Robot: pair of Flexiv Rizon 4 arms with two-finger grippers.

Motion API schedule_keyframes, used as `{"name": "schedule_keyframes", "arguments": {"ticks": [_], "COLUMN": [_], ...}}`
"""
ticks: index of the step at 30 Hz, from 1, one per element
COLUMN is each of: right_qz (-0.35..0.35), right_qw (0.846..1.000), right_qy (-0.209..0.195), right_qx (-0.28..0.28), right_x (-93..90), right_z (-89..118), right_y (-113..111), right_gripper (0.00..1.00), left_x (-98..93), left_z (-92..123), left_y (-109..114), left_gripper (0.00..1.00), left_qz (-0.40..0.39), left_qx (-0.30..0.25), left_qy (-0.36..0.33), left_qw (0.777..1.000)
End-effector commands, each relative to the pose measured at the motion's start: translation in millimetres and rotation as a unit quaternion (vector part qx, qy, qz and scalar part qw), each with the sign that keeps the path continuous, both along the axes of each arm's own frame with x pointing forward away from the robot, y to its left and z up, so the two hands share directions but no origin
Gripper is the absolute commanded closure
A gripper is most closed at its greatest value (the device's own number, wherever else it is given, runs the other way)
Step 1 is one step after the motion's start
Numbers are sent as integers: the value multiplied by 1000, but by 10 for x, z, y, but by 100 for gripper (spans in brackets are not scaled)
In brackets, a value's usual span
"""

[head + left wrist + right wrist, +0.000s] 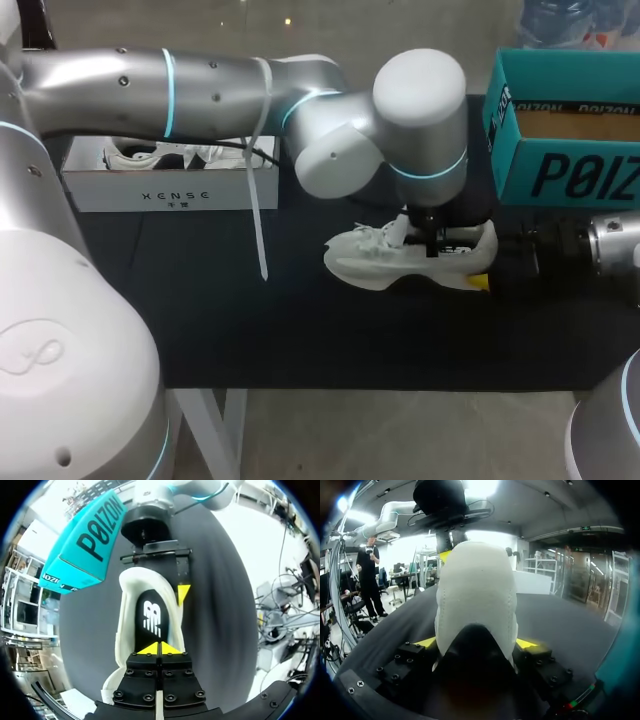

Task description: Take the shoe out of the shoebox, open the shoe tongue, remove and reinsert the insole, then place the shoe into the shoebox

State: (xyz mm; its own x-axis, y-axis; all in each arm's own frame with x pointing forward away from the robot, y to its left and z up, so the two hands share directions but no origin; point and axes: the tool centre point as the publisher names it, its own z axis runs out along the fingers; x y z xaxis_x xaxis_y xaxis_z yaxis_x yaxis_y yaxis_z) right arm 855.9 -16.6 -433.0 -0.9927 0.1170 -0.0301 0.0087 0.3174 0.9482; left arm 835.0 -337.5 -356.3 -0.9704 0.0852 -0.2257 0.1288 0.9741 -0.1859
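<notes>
— Where is the shoe [375, 262] now?
— It stands on the black table [250, 320], outside the teal shoebox [560, 170]. The shoebox is near it, a little further back. The toe points to my left and the heel to my right.
— And the two hands?
— The right gripper [476, 642] holds the heel, with one yellow tip on each side of the shoe. The left gripper [160, 649] comes down from above into the opening. Its tips are pressed together over the black insole [152, 615], which lies inside. Whether they pinch the insole, I cannot tell.
— Anything else?
— A white box [170, 190] with a second shoe [130, 155] stands at the table's left.
</notes>
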Motion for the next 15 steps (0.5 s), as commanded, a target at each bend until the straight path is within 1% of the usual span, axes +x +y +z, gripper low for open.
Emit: {"name": "schedule_keyframes", "arguments": {"ticks": [1, 9, 15], "right_qz": [0, 0, 0], "right_qw": [1000, 1000, 1000], "right_qy": [0, 0, 0], "right_qx": [-1, -1, -1], "right_x": [19, 19, 19], "right_z": [-42, -42, -42], "right_y": [7, 7, 7], "right_gripper": [100, 100, 100], "left_x": [76, 32, -16], "left_z": [-151, -251, -241], "left_y": [-98, -147, -113], "left_gripper": [100, 100, 100], "left_qz": [-17, -40, -39], "left_qx": [19, 39, 43], "left_qy": [28, 51, 56], "left_qw": [999, 997, 997]}}
